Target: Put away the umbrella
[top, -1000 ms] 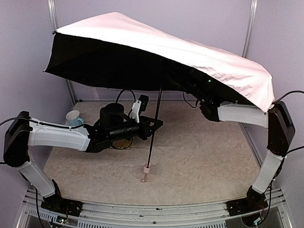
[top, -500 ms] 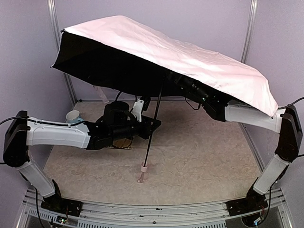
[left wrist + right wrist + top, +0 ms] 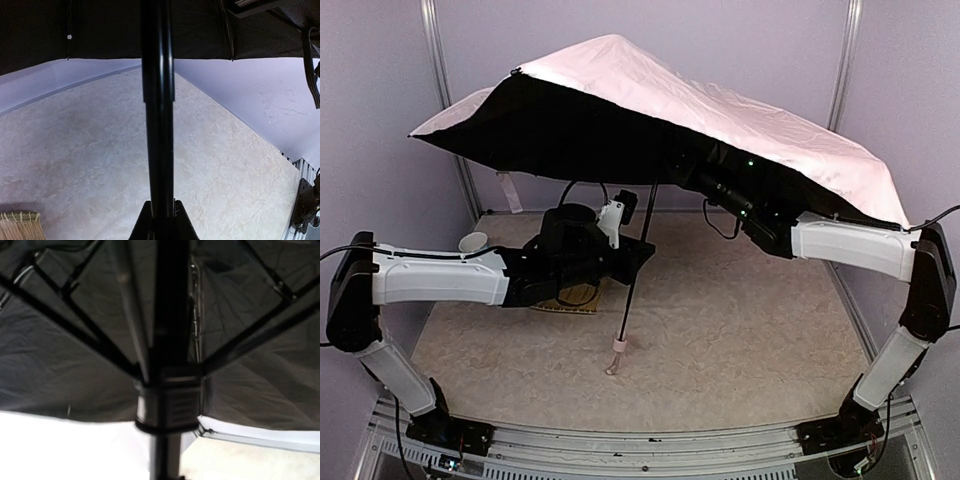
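Canopy (image 3: 770, 140) swung round; umbrella (image 3: 610, 130) open, pink over black; left fingers (image 3: 142, 227) clamp shaft (image 3: 158, 125), right fingers clamp below runner (image 3: 168, 407).

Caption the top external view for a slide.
Left gripper clamps the shaft of the open umbrella while the right arm reaches under its pink canopy.

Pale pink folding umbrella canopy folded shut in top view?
No, the pale pink folding umbrella has its canopy spread wide open.
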`<act>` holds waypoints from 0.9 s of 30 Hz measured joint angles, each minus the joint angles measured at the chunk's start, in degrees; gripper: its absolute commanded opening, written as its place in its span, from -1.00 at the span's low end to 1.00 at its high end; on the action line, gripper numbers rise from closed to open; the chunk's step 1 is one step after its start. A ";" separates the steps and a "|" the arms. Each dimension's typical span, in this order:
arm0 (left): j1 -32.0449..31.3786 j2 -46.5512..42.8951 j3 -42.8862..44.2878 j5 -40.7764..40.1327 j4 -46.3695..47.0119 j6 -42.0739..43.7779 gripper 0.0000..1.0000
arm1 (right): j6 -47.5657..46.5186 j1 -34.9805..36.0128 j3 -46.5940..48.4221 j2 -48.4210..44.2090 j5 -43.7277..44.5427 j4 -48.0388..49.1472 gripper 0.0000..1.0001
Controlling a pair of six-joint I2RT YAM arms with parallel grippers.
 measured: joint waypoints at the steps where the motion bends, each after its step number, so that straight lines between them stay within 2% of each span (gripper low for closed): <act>1: 0.00 -0.09 0.00 0.04 0.13 0.09 -1.00 | 0.31 0.00 0.11 -0.04 -0.02 -0.02 -1.00; 4: 0.04 -0.20 -0.48 0.55 1.09 0.68 -1.00 | 1.18 -0.09 0.20 -0.11 -0.63 0.09 -1.00; 5: 0.09 -0.55 -1.14 1.05 1.68 0.79 -0.87 | 1.60 -0.22 0.20 -0.13 -1.51 0.15 -1.00; 6: 0.22 -1.07 -1.95 1.79 2.43 0.85 -0.62 | 2.16 -0.33 0.17 -0.13 -2.69 0.44 -1.00; 7: 0.37 -1.62 -2.73 2.69 3.19 0.94 -0.19 | 2.69 -0.39 0.17 -0.13 -3.80 0.76 -1.00; 8: 0.63 -2.43 -3.93 4.74 4.63 2.19 -0.01 | 3.28 -0.50 0.17 -0.13 -5.55 1.44 -1.00; 9: 0.63 -2.93 -4.61 6.64 5.73 3.02 0.09 | 3.91 -0.68 0.17 -0.13 -7.17 2.10 -1.00; 11: 0.59 -4.15 -6.60 11.30 9.55 3.67 0.15 | 5.22 -1.05 0.15 -0.02 -10.78 3.61 -1.00; 15: 1.46 -5.49 -10.32 18.38 16.98 2.32 0.13 | 8.76 -1.29 0.15 0.55 -17.62 9.42 -1.00; 20: 2.86 -5.49 -11.89 22.27 21.64 0.00 0.02 | 13.00 -1.36 0.57 2.16 -24.76 17.16 -1.00; 22: 2.89 -5.49 -11.89 23.04 22.80 -0.63 -0.15 | 14.34 -1.36 0.76 2.89 -26.75 19.30 -1.00; 27: 2.91 -5.46 -12.55 24.26 25.68 -2.47 -0.82 | 16.28 -1.36 0.83 3.67 -30.21 21.68 -1.00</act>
